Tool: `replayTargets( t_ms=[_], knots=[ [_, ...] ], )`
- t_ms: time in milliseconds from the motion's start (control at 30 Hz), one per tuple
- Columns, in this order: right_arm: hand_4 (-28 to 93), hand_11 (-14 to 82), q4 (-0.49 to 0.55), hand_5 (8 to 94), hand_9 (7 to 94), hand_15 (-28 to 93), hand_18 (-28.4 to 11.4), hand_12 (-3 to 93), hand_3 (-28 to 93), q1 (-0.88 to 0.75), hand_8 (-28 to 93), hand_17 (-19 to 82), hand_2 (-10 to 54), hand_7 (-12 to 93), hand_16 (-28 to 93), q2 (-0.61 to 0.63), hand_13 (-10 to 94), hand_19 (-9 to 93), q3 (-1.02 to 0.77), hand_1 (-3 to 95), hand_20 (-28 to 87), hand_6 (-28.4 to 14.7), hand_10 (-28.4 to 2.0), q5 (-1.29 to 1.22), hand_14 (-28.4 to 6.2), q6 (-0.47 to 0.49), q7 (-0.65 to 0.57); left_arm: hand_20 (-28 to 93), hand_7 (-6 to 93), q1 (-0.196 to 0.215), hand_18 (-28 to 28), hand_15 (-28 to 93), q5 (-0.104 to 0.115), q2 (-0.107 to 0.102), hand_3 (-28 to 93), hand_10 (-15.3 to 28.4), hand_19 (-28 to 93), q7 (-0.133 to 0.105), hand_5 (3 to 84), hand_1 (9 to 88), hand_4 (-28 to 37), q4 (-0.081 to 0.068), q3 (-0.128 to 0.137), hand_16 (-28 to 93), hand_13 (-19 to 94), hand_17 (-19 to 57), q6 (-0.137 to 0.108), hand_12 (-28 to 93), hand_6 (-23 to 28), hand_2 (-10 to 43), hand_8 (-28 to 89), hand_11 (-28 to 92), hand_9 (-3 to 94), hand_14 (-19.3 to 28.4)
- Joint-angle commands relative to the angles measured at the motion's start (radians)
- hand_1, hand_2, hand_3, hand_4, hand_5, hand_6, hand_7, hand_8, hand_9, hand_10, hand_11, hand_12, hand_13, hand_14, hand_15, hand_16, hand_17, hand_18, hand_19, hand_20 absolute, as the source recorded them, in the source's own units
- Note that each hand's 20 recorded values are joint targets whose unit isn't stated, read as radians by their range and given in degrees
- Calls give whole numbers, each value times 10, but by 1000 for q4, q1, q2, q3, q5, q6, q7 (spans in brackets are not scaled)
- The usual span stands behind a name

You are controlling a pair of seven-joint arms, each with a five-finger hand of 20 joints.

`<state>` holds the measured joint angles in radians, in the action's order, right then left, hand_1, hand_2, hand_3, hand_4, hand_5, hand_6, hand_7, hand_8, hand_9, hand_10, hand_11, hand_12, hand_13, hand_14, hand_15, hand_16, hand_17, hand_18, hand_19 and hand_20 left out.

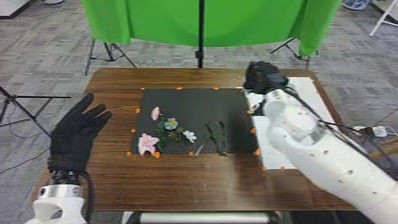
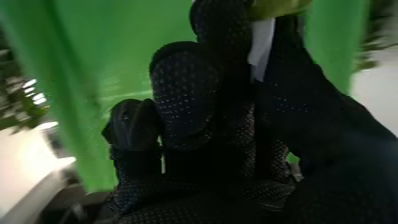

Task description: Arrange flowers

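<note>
While the left hand (image 1: 78,131) lies at the worktop's (image 1: 178,187) left side, its fingers long and relaxed and holding nothing, the right hand (image 1: 265,77) is at the far right corner of the matte black mat (image 1: 191,102), beside the plain white sheet (image 1: 306,95). Its thumb and a finger are closed in a pinch on a slim white piece with a yellow-green end (image 2: 260,50), perhaps a flower part, though the wrist view is too dark to be sure.

What matters next is direction: the large pink flower (image 1: 147,143), the small white flower (image 1: 189,136) and the thin dark-green stems (image 1: 211,136) lie nearer the robot and to the right hand's left. The stems' long axes run roughly near to far, so a piece meant for this group would need to come back diagonally across the mat.
</note>
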<state>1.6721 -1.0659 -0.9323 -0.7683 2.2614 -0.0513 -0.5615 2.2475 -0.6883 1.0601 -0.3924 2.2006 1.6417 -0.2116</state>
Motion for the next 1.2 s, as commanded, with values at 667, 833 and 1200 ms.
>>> replayTargets(
  t_ms=[667, 833, 1200],
  knots=[
    [-283, 440, 39, 649, 638, 870, -196, 178, 773, -142, -128, 226, -95, 141, 148, -145, 531, 932, -28, 351, 571, 22, -147, 153, -134, 259, 71, 194, 120, 9, 199, 489, -11, 22, 736, 196, 426, 33, 353, 267, -205, -3, 7, -66, 224, -113, 11, 123, 90, 96, -89, 265, 329, 244],
    [-283, 449, 71, 601, 610, 887, -201, 177, 744, -143, -126, 217, -95, 131, 142, -116, 511, 932, -32, 307, 580, 18, -165, 166, -151, 225, 70, 194, 120, 14, 199, 490, -9, 16, 735, 196, 426, 25, 353, 268, -205, -2, 1, -66, 224, -113, 8, 123, 90, 96, -89, 265, 329, 244],
    [-283, 330, -38, 527, 549, 853, -209, 143, 748, 37, -113, 216, -95, 112, 98, 38, 452, 932, -12, 266, 610, -17, -201, 39, -182, 95, -59, 194, 121, 0, 200, 489, -14, 14, 735, 196, 426, 34, 353, 268, -204, -5, -6, -66, 225, -113, 20, 122, 90, 96, -89, 265, 328, 243]
  ],
)
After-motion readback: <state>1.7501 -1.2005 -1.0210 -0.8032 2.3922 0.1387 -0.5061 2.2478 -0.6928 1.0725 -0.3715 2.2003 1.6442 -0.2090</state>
